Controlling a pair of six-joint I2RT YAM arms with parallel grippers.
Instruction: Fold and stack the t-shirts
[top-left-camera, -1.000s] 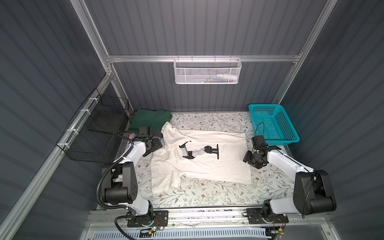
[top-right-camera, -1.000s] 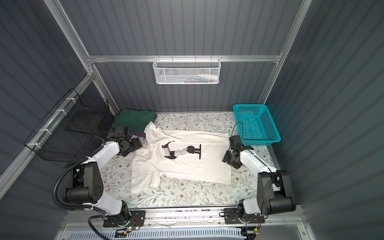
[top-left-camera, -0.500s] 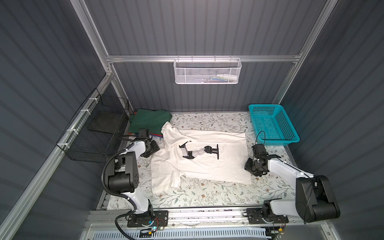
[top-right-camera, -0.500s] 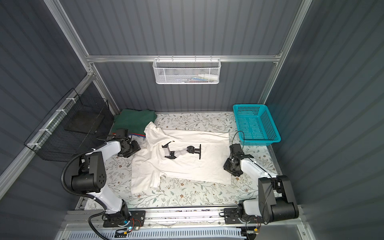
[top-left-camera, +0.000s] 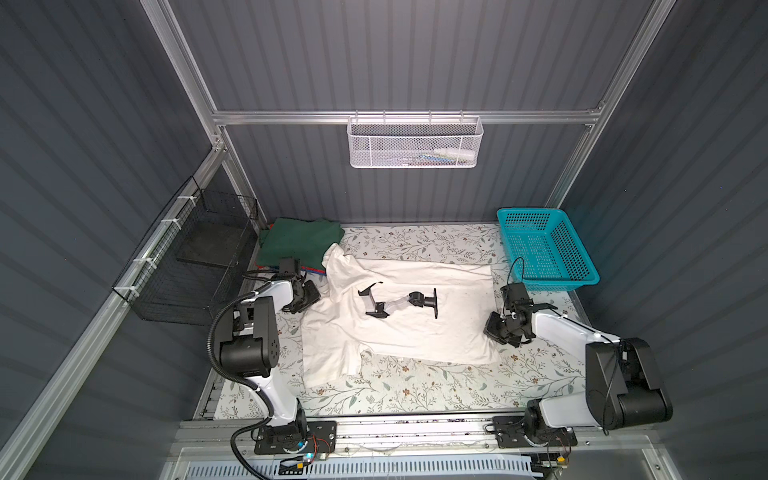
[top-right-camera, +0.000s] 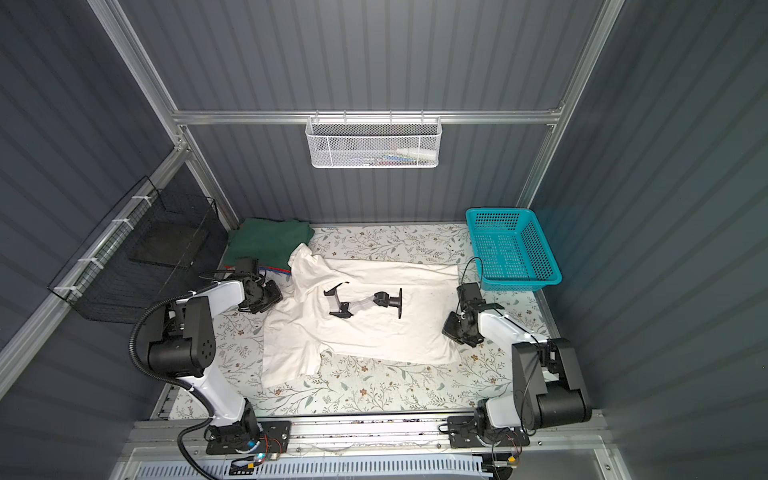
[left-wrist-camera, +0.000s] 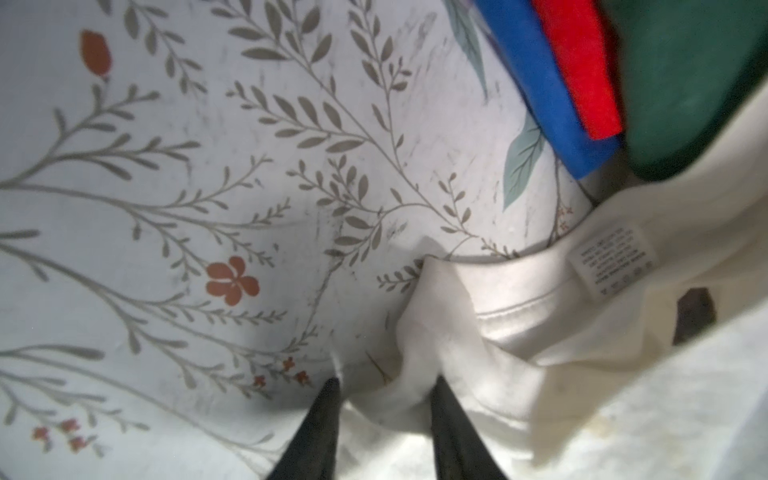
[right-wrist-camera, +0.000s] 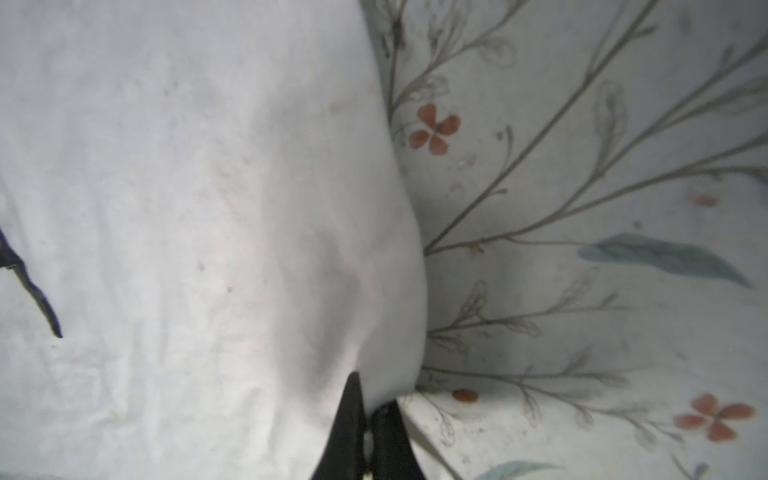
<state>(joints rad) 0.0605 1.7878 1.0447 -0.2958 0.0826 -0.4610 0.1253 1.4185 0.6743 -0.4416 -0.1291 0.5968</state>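
- The white t-shirt (top-left-camera: 399, 320) lies spread on the floral worktop (top-left-camera: 415, 390), beside the folded dark green t-shirt (top-left-camera: 297, 243).
- The left gripper (left-wrist-camera: 384, 399) is closing on the white t-shirt's collar edge.
- The right gripper (right-wrist-camera: 368, 415) is clamped on the white t-shirt's hem, on the side toward the teal basket (top-left-camera: 544, 249).

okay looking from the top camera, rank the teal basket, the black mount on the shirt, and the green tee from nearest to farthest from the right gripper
From the right gripper:
1. Black mount, toward the middle, on the white tee.
2. Teal basket, at the back right.
3. Green tee, far across at the back left.
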